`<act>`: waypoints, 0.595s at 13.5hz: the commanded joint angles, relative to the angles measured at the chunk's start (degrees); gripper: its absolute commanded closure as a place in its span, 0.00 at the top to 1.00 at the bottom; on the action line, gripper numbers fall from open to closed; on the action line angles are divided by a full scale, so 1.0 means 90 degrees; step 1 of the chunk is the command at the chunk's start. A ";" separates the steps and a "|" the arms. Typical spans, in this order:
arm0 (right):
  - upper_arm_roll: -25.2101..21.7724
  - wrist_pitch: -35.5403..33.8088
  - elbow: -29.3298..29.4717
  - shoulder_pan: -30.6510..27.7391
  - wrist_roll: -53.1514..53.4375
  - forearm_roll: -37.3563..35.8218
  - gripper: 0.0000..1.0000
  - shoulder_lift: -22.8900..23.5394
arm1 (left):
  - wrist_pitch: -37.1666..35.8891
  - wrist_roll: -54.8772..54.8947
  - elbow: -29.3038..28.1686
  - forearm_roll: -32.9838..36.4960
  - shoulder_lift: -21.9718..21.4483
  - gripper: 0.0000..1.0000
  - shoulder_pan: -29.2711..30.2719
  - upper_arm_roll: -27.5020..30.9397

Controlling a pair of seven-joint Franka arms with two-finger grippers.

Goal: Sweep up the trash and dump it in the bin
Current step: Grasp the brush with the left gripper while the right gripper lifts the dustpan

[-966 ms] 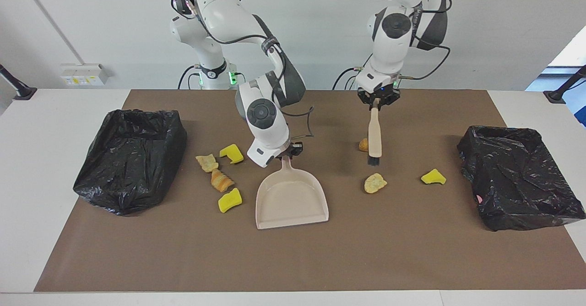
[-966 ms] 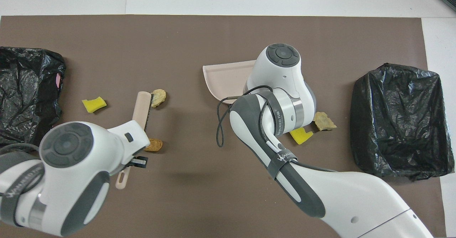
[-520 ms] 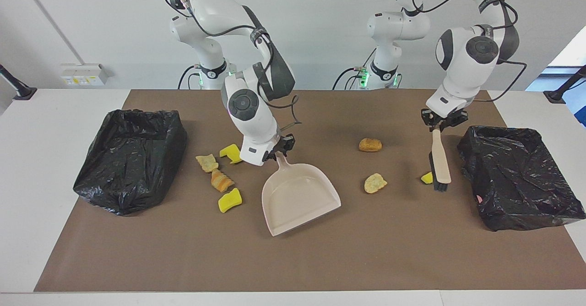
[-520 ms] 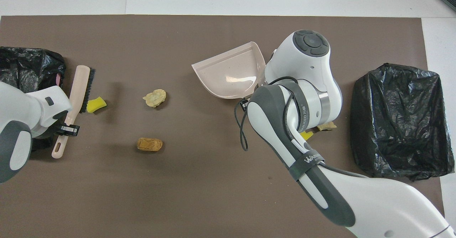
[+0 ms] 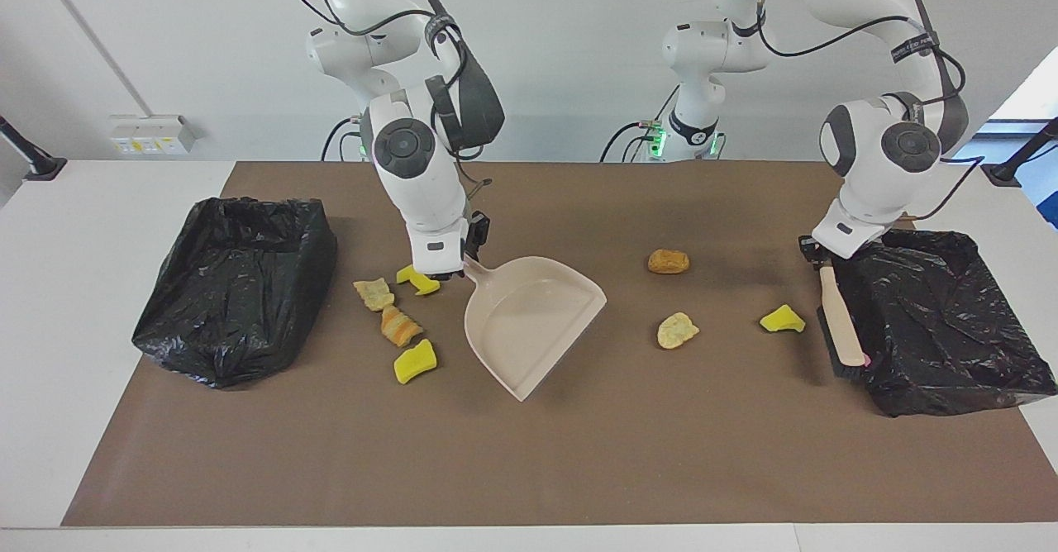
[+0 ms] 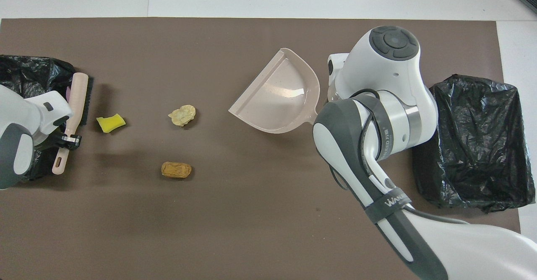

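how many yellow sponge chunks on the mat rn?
3. One bright yellow sponge chunk beside the black-lined bin at the left arm's end; two by the beige plastic dustpan.

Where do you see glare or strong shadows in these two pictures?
Overhead view: a pale sheen on the beige plastic dustpan floor. Facing view: soft shadows on the brown mat beside the dustpan and by the beige hand brush; the black bin liners glint faintly.
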 commanded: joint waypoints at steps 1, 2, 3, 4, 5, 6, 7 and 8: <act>0.0053 0.0075 -0.0421 0.0121 -0.0929 -0.0499 0.00 -0.0317 | -0.0026 -0.0022 -0.0048 0.0123 -0.0029 0.00 0.0041 -0.0021; 0.0053 0.0095 -0.0489 0.0209 -0.1077 -0.0617 0.00 -0.0347 | -0.0075 -0.0023 -0.0068 0.0123 -0.0049 0.00 0.0021 -0.0031; 0.0053 0.0085 -0.0510 0.0238 -0.1301 -0.0744 0.00 -0.0337 | -0.0065 -0.0023 -0.0185 0.0123 -0.0097 0.00 -0.0037 -0.0040; 0.0053 0.0085 -0.0558 0.0306 -0.1429 -0.0793 0.00 -0.0318 | -0.0104 -0.0023 -0.0253 0.0114 -0.0156 0.00 -0.0076 -0.0070; 0.0053 0.0085 -0.0607 0.0433 -0.1440 -0.0881 0.00 -0.0308 | -0.0172 -0.0013 -0.0351 0.0114 -0.0214 0.00 -0.0096 -0.0118; 0.0053 0.0075 -0.0627 0.0540 -0.1440 -0.1143 0.00 -0.0308 | -0.0202 -0.0022 -0.0410 0.0104 -0.0254 0.00 -0.0241 -0.0109; 0.0053 0.0056 -0.0675 0.0677 -0.1430 -0.1329 0.00 -0.0308 | -0.0308 -0.0081 -0.0410 0.0075 -0.0273 0.00 -0.0320 -0.0119; 0.0044 0.0065 -0.0772 0.0775 -0.1411 -0.1370 0.00 -0.0298 | -0.0358 -0.0091 -0.0410 0.0055 -0.0283 0.00 -0.0359 -0.0128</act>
